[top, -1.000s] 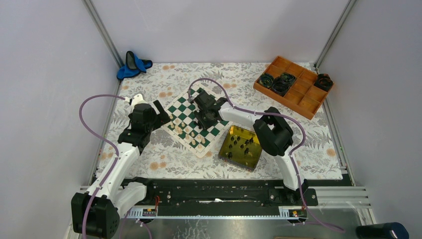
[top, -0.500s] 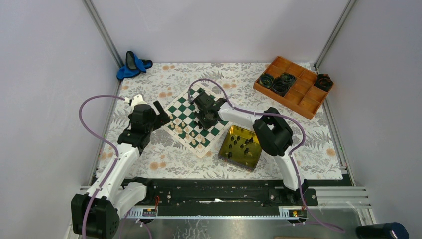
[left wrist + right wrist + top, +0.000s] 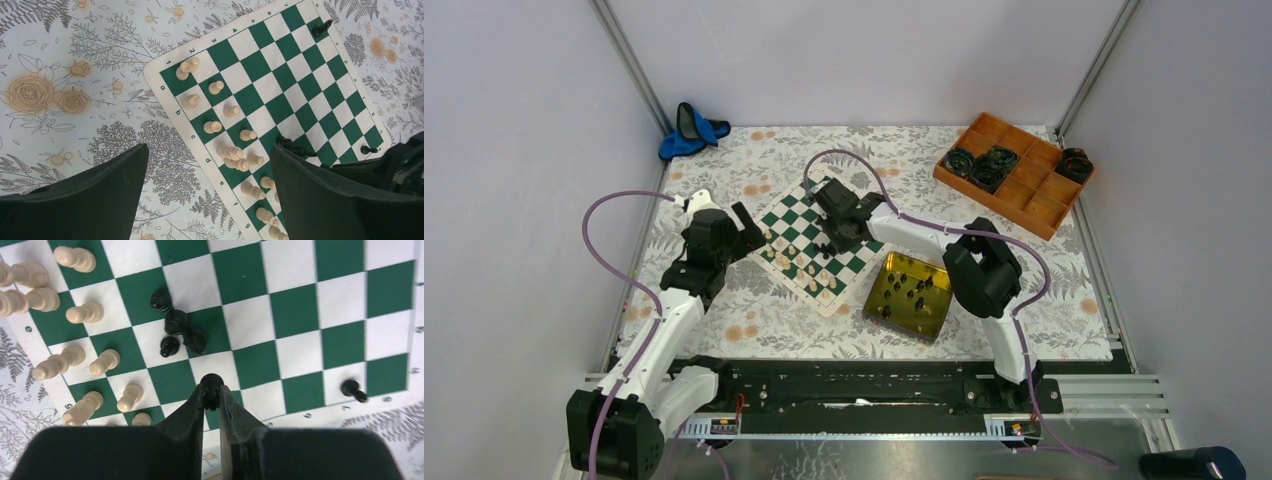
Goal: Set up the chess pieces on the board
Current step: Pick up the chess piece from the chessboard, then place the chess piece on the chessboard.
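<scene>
Our right tool (image 3: 211,397) has now pinched a tiny black chess piece (image 3: 211,382); our left tool (image 3: 206,156) stays spread.

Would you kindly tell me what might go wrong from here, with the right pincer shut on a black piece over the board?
The right pincer pinches the black piece only at its very fingertips, so the piece may slip or tilt during the move. A cluster of four black pieces sits close ahead on the board. Sweeping that way could topple them.
</scene>
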Robot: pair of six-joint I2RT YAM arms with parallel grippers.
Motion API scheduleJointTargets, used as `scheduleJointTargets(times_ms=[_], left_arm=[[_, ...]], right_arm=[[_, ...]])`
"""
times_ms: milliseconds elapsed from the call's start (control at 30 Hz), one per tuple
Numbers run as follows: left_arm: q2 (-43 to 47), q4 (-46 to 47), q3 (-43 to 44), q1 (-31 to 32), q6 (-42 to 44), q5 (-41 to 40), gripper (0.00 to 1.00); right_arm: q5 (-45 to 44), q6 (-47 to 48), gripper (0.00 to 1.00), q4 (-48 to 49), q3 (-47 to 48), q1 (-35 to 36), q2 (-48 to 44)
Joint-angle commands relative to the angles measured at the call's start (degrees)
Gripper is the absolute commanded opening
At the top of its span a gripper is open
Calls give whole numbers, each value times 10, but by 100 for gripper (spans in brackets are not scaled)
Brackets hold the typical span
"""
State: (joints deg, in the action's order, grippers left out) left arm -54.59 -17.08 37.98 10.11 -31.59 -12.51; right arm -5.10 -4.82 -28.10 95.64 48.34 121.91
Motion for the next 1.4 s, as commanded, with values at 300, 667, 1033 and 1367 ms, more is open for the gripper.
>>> scheduleJointTargets(times_ms=[300, 667, 1033, 1367], left_arm=[[-5, 34, 3, 3, 6, -7, 99], [-12, 35, 6, 3, 12, -9, 99], [-24, 38, 13, 3, 21, -13, 99], [-30, 42, 9, 2, 22, -15, 99]], right_arm=[[-110, -45, 0, -24, 24, -95, -57], [-102, -61, 0, -34, 63, -154, -8], [-93, -75, 0, -45, 55, -160, 23], [-83, -84, 0, -55, 44, -168, 34]])
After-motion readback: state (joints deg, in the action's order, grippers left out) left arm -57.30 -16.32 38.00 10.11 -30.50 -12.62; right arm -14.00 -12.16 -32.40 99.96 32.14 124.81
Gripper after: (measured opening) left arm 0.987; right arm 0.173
